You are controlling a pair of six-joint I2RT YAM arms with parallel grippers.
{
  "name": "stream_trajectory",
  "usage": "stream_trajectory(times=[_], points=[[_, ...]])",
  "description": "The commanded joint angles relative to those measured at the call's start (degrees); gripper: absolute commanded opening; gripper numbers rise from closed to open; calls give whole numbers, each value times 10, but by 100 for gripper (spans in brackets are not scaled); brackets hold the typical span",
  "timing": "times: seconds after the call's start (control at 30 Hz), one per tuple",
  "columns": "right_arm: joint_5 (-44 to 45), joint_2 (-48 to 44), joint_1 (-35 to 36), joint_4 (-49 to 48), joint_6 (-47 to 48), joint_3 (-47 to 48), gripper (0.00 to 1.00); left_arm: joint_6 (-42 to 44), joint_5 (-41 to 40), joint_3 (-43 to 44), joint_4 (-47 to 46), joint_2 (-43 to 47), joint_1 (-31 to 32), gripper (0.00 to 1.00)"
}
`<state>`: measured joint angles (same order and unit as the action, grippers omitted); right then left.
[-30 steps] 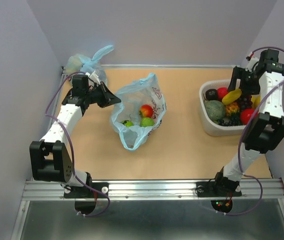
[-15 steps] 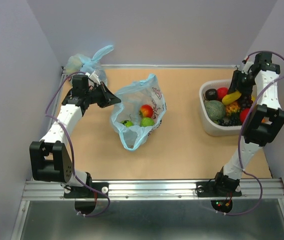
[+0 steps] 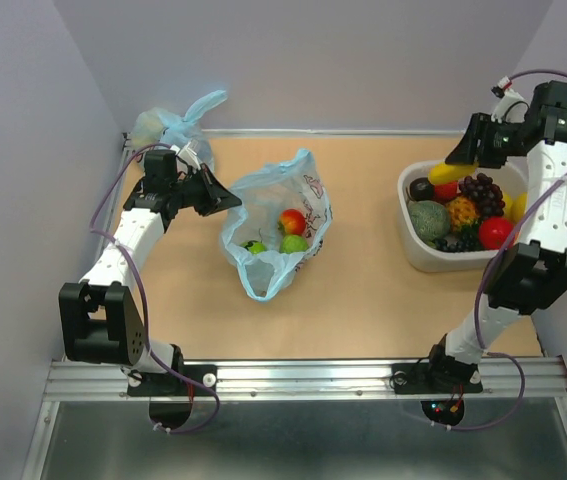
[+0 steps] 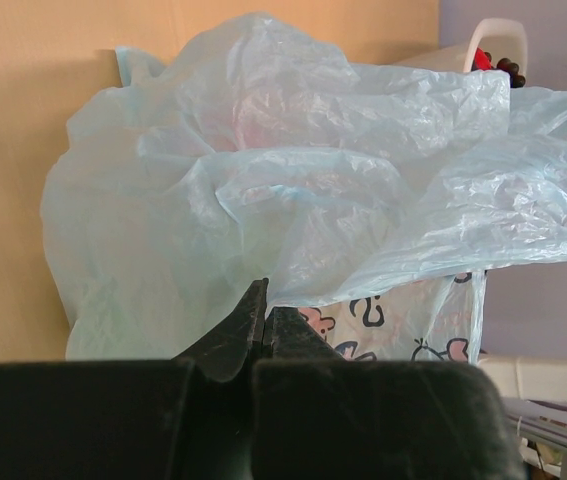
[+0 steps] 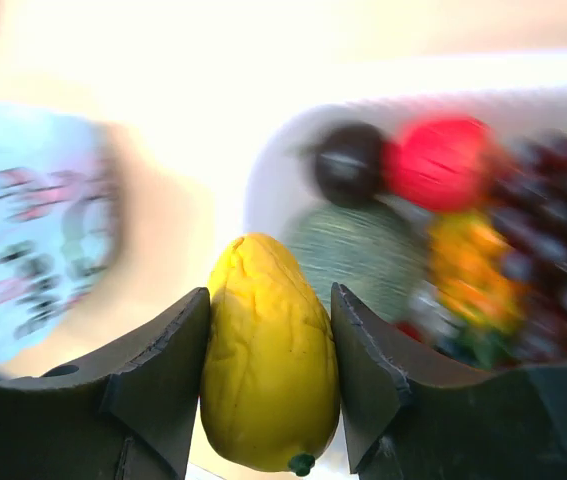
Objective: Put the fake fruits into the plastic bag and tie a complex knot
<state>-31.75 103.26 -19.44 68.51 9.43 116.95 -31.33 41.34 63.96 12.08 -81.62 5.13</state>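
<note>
The light-blue plastic bag (image 3: 275,222) lies open mid-table with a red-yellow apple (image 3: 292,221) and two green fruits (image 3: 294,243) inside. My left gripper (image 3: 231,200) is shut on the bag's left rim; in the left wrist view its jaws (image 4: 265,315) pinch the plastic (image 4: 293,200). My right gripper (image 3: 460,156) is shut on a yellow fruit (image 3: 450,173), held above the white tub's (image 3: 411,248) back edge. In the right wrist view the yellow fruit (image 5: 268,350) sits between both fingers (image 5: 158,350). Other fruits (image 3: 463,212) stay in the tub.
A second, smaller light-blue bag (image 3: 168,126) with pale lumps sits at the back left corner. Walls close in on the left, back and right. The tub holds dark grapes (image 3: 481,188), a green melon-like fruit (image 3: 428,219) and red fruits (image 3: 494,232).
My right gripper rose out of the tub with the yellow fruit and shifted up and left. The left arm and bag have not moved.
</note>
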Motion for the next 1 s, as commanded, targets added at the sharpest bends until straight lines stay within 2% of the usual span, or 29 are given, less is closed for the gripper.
stream_trajectory(times=[0.0, 0.1, 0.13, 0.23, 0.3, 0.4, 0.5, 0.53, 0.57, 0.6, 0.63, 0.83, 0.93, 0.97], points=[[-199, -49, 71, -2, -17, 37, 33, 11, 5, 11, -4, 15, -2, 0], [-204, -63, 155, -54, -75, 24, 33, 11, 2, 8, -6, 15, -2, 0], [-195, -67, 219, -83, -85, 25, 34, 11, 3, 8, -6, 14, -2, 0], [-171, -57, 325, -138, -128, 26, 36, 12, 0, 9, -6, 15, -3, 0], [-155, -49, 365, -172, -146, 20, 38, 14, 0, 9, -6, 16, -2, 0], [-96, -15, 442, -188, -124, 42, 40, 14, 0, 5, -6, 19, -3, 0], [-25, 15, 506, -192, -101, 44, 50, 14, -1, 5, -6, 21, -3, 0], [5, 21, 513, -192, -84, 41, 55, 14, -1, 5, -6, 20, -3, 0], [17, 26, 520, -193, -79, 38, 66, 13, -1, 6, -8, 19, -3, 0], [25, 35, 525, -192, -71, 36, 89, 12, 0, 6, -10, 19, -3, 0], [31, 38, 530, -192, -68, 37, 100, 12, 0, 7, -10, 17, -3, 0], [46, 27, 532, -189, -59, 53, 100, 11, 1, 14, -10, 10, -3, 0], [102, -43, 526, -173, -32, 21, 100, 16, 1, 20, -5, 6, -3, 0], [109, -61, 520, -170, -28, -17, 100, 17, 1, 22, -4, 5, -3, 0]])
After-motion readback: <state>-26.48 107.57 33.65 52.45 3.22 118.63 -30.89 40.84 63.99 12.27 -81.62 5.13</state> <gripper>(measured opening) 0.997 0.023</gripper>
